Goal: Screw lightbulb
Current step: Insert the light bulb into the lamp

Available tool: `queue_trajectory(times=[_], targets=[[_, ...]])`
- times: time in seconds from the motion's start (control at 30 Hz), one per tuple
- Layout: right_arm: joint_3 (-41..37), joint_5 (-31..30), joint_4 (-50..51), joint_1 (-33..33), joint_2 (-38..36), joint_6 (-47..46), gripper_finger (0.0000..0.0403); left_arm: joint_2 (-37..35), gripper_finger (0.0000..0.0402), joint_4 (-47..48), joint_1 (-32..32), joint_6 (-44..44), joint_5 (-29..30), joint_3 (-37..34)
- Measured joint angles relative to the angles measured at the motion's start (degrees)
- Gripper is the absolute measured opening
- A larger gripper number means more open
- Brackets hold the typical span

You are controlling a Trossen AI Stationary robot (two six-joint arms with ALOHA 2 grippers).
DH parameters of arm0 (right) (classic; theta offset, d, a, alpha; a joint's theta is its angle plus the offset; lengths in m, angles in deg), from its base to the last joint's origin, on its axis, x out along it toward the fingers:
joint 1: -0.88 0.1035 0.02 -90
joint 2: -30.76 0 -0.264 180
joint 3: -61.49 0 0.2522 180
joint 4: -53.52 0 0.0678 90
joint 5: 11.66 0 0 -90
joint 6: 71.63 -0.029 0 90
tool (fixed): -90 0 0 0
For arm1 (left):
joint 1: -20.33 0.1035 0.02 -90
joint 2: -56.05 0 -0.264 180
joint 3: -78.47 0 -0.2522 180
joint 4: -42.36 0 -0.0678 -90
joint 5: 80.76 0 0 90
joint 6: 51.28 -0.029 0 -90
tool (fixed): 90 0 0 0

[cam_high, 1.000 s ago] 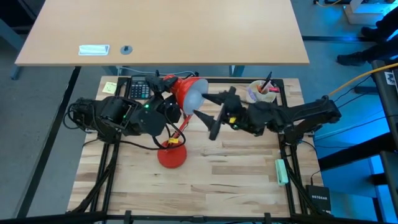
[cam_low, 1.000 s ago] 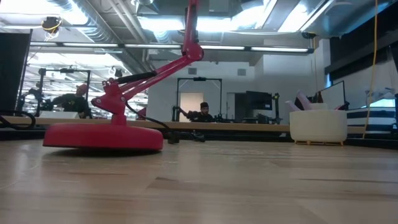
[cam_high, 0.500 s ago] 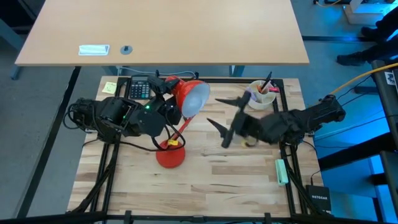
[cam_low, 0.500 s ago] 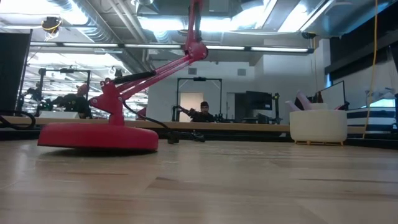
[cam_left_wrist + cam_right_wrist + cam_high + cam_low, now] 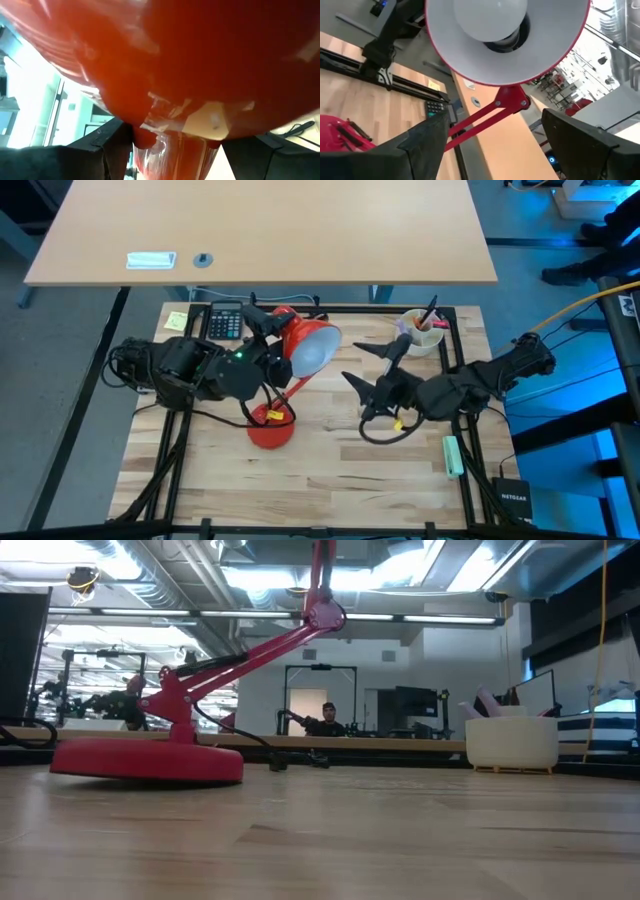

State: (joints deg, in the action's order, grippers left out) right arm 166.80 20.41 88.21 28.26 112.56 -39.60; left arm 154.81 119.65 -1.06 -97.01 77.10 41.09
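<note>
A red desk lamp stands on its round base (image 5: 270,430), which also shows in the low view (image 5: 145,760). Its shade (image 5: 305,345) opens toward the table's right. The white lightbulb (image 5: 490,17) sits in the socket inside the shade (image 5: 555,55). My left gripper (image 5: 268,332) is part open around the lamp behind the shade. My right gripper (image 5: 372,372) is open and empty to the right of the shade and faces its mouth; in the right wrist view (image 5: 500,150) its fingers stand wide apart below the shade. My left gripper pinches the lamp's red neck (image 5: 172,155), just behind the shade's back (image 5: 200,60), between its two fingers (image 5: 107,150). It comes from the table's left side, roughly level. The shade is held up above the table, and the lamp's base rests on the wood.
A white cup with pens (image 5: 420,330) stands at the back right and shows in the low view (image 5: 510,743). A calculator (image 5: 222,323) and a yellow note (image 5: 177,320) lie at the back left. A green block (image 5: 452,455) lies near the right edge. People sit in the room behind.
My right gripper has drawn back from the shade's mouth toward the table's right and near edges, staying open and empty. The lamp's shade has swung a little toward the near edge, and its base has slid slightly toward the left.
</note>
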Motion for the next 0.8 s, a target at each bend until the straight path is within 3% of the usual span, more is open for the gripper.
queue_trajectory(times=[0.17, 0.33, 0.47, 0.7, 0.8], targets=[[0.0, 0.1, -0.21, -0.02, 0.0, 0.15, 0.0321, 0.09, 0.0251, -2.56, 0.23, -1.65, -0.25, -0.07], [-0.02, 4.53, -3.48, 0.04, 0.98, 1.98, 0.0321, 0.25, 0.0251, -1.79, 1.47, 1.32, 1.79, -0.07], [0.01, 4.48, -10.99, 0.04, 1.91, 14.23, 0.0321, 0.86, 0.0251, -1.27, 2.07, 3.31, 3.06, -0.07], [-0.04, -1.0, -30.02, 0.04, 6.59, 46.25, 0.0321, 1.49, 0.0251, -1.3, 1.9, 3.45, 3.25, 0.0], [2.46, -0.53, -28.21, -0.02, 6.69, 47.8, 0.0321, 1.52, 0.0251, -1.2, 1.9, 3.83, 3.34, 0.0]])
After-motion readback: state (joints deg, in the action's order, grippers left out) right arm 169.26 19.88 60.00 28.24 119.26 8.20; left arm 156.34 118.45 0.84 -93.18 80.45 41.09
